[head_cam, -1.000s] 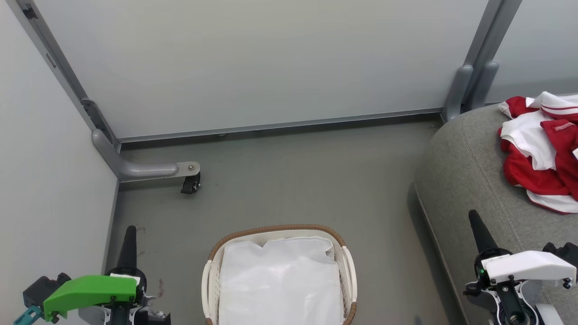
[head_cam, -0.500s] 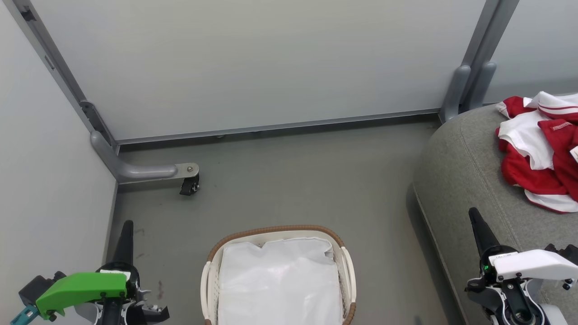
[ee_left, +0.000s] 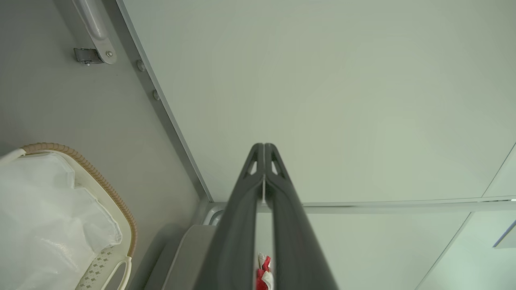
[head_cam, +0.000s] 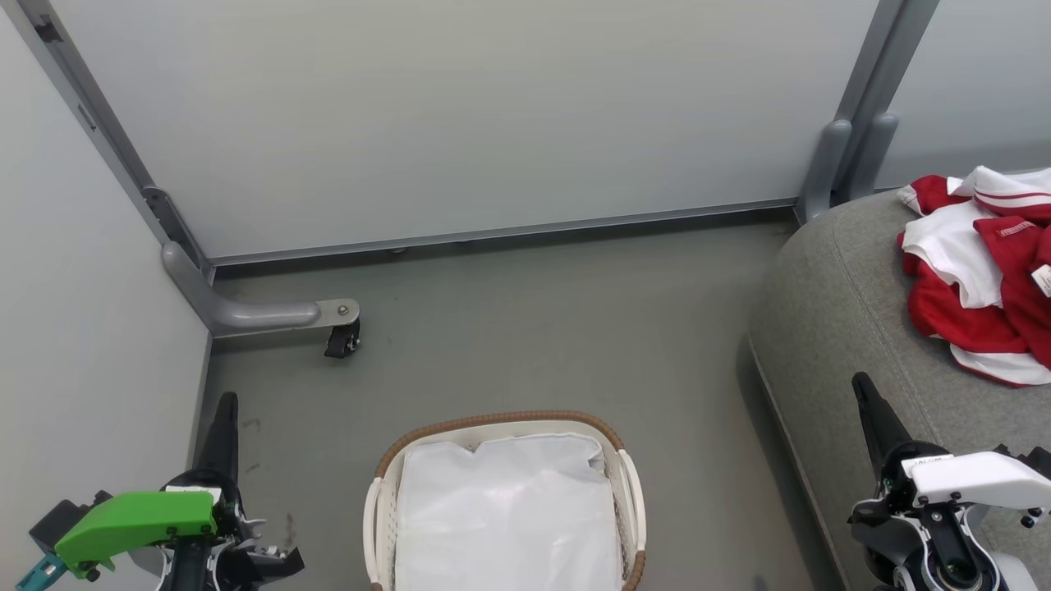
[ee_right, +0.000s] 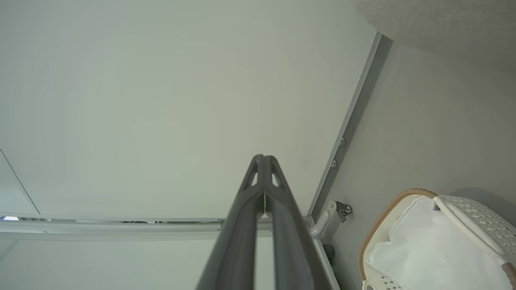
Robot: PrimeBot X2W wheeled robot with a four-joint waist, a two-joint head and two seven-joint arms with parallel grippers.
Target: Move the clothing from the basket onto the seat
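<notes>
both grippers are drifting slightly outward along the bottom of the head view compared with a second ago, and the whole picture is sliding a touch, so the camera is moving too. left gripper (head_cam: 227, 398) is hanging at the lower left over the floor (head_cam: 534, 328), its fingers pressed together and holding nothing; the left wrist view is showing the same closed tips (ee_left: 264, 146). right gripper (head_cam: 860, 379) is hanging at the lower right in front of the seat (head_cam: 837, 328), fingers likewise pressed together and empty, as its own wrist view (ee_right: 264, 157) is showing. clothing (head_cam: 944, 308) is lying in a crumpled heap on the seat at the right edge. basket (head_cam: 501, 420) is sitting at the bottom centre, well apart from both grippers, with a white liner (head_cam: 505, 517) lying flat inside it.
</notes>
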